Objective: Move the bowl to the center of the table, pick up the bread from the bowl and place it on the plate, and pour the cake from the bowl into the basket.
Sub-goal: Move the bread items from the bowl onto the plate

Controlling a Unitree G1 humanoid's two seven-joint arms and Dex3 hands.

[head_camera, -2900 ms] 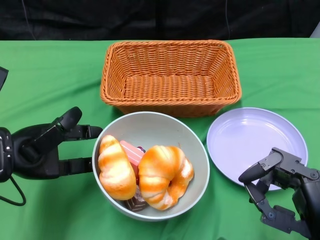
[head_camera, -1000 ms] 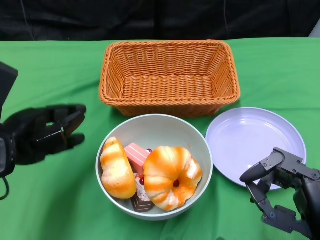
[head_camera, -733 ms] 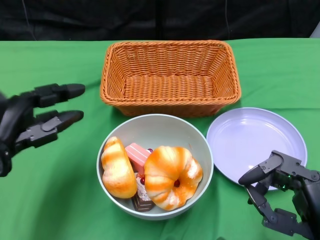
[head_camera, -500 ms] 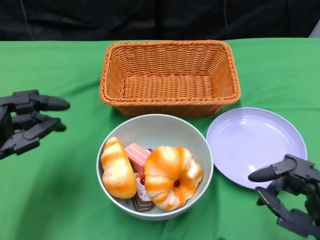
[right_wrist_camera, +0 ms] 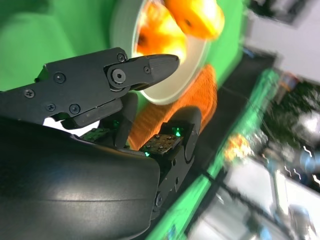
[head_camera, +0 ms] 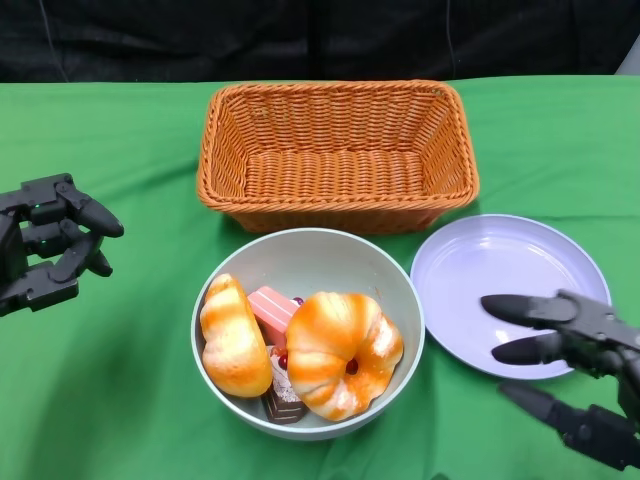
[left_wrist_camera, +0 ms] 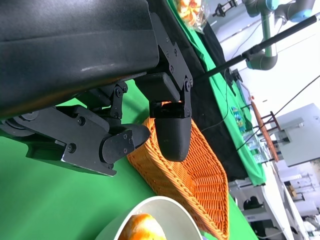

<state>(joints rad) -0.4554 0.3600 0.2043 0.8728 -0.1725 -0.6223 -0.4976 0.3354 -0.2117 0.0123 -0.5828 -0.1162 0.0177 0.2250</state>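
Green worktop (head_camera: 110, 400) spread wide under everything. At the back sits the basket (head_camera: 338, 155), orange wicker, nothing in it that I can see. Just in front of it, near the middle, the bowl (head_camera: 307, 331) stands upright, its far rim close to the basket's front wall. To the bowl's right lies the plate (head_camera: 508, 293), pale lilac, its edge just beside the bowl's rim.

Inside the bowl: a ring-shaped bread (head_camera: 343, 353) fills the right half, and a long bread (head_camera: 234, 336) leans along the left wall. Between them, wedged low, a pink cake (head_camera: 274, 312), and at the front a dark cake (head_camera: 284, 400), mostly hidden under the ring.

Now the hands. Right hand (head_camera: 570, 370) is low at the right, fingers stretched out and apart, pointing left toward the bowl, two of them over the plate's near edge; it holds nothing. The right wrist view agrees: fingers (right_wrist_camera: 150, 67) spread, the bowl and orange bread beyond them.

Left hand (head_camera: 45, 240) is well out to the left, apart from the bowl, fingers bent and closed, gripping nothing. The left wrist view shows its fingers (left_wrist_camera: 171, 127), the basket behind them.
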